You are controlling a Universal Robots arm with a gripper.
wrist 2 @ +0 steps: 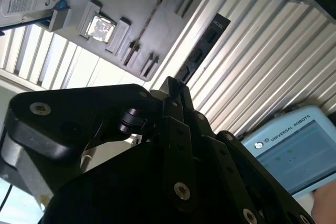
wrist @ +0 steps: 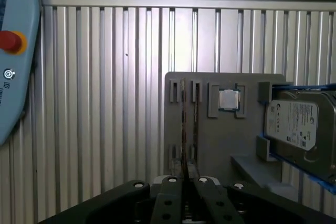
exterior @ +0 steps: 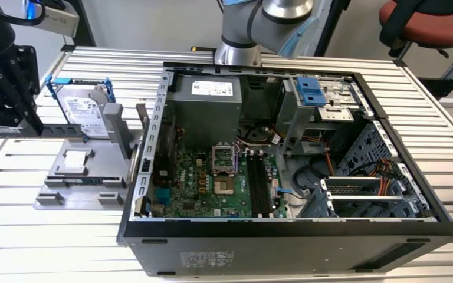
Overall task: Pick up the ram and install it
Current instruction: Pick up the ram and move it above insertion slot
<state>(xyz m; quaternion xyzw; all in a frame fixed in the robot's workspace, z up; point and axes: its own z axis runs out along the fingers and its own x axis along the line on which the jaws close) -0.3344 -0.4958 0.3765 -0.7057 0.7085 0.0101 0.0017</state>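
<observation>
The pincer (exterior: 31, 125) is clamped on the ram (exterior: 59, 131), holding it level over the grey holder (exterior: 81, 177) on the slatted surface (exterior: 22, 236). This is to the exterior view's left of the open computer case (exterior: 289, 242). A hard drive (exterior: 85, 112) stands in the holder just behind the stick.

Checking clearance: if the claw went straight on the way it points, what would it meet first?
Probably the gray holder block, with the held ram touching first; the claw points down at it, though the gap is unclear.
</observation>
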